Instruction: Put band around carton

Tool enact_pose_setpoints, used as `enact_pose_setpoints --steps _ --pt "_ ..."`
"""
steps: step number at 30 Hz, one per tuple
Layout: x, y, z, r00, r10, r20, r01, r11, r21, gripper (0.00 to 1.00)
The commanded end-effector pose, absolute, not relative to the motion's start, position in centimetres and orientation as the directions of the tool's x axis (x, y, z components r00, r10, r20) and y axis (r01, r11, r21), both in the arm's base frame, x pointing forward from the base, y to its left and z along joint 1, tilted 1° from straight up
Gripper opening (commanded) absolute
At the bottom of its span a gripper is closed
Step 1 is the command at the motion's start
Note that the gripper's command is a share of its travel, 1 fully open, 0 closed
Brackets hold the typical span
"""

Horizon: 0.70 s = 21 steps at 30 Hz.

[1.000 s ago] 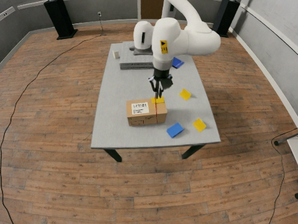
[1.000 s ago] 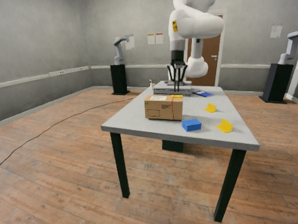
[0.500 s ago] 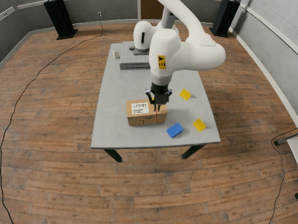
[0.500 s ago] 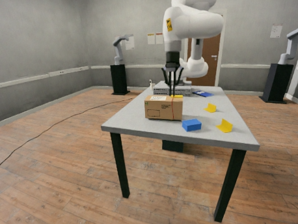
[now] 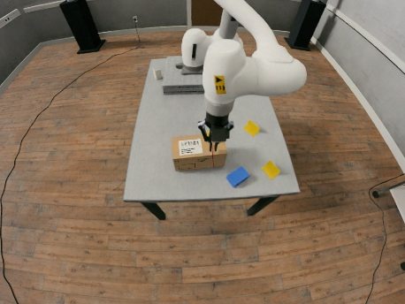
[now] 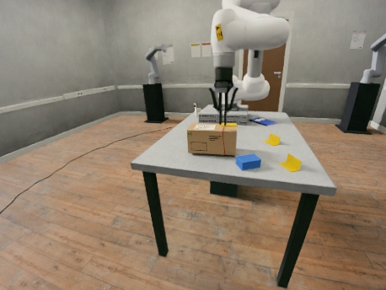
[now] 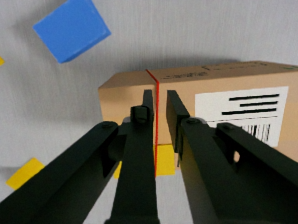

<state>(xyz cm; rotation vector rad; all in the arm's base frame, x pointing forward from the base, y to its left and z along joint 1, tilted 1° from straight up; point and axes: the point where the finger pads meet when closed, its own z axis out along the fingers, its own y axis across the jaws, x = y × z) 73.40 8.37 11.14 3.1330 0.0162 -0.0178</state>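
The brown carton (image 5: 183, 164) (image 6: 206, 143) (image 7: 119, 102) lies on the table and looks level. A thin red band (image 5: 212, 160) (image 6: 224, 144) (image 7: 157, 125) crosses its top near the right end and slants slightly down the front face towards that end. The yellow corner guard (image 6: 230, 125) (image 7: 166, 161) sits on the far top edge, with the band across it. My gripper (image 5: 213, 149) (image 6: 222, 124) (image 7: 159, 103) points down just over the carton top. Its fingers are open by a narrow gap, one on each side of the band, not closed on it; whether they touch the carton cannot be told.
A blue block (image 5: 238, 177) (image 6: 249, 162) (image 7: 72, 31) lies right of the carton. Two loose yellow guards stand further right, one nearer the front (image 5: 271, 170) (image 6: 292, 163) and one further back. A grey slotted platform (image 5: 183, 81) is at the back by the arm's base.
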Motion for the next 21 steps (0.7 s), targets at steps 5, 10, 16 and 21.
enact_pose_setpoints --steps 5,10,16,21 --pt "73.45 8.38 11.11 1.000 0.010 -0.010 0.010 -1.000 0.008 0.18" --pt "73.45 8.38 10.88 1.000 0.010 -0.010 0.010 -1.000 0.008 0.18" --pt "73.45 8.39 10.50 1.000 0.010 -0.010 0.010 -1.000 0.008 0.18" --pt "73.45 8.39 10.28 1.000 0.010 -0.010 0.010 -1.000 0.008 0.18"
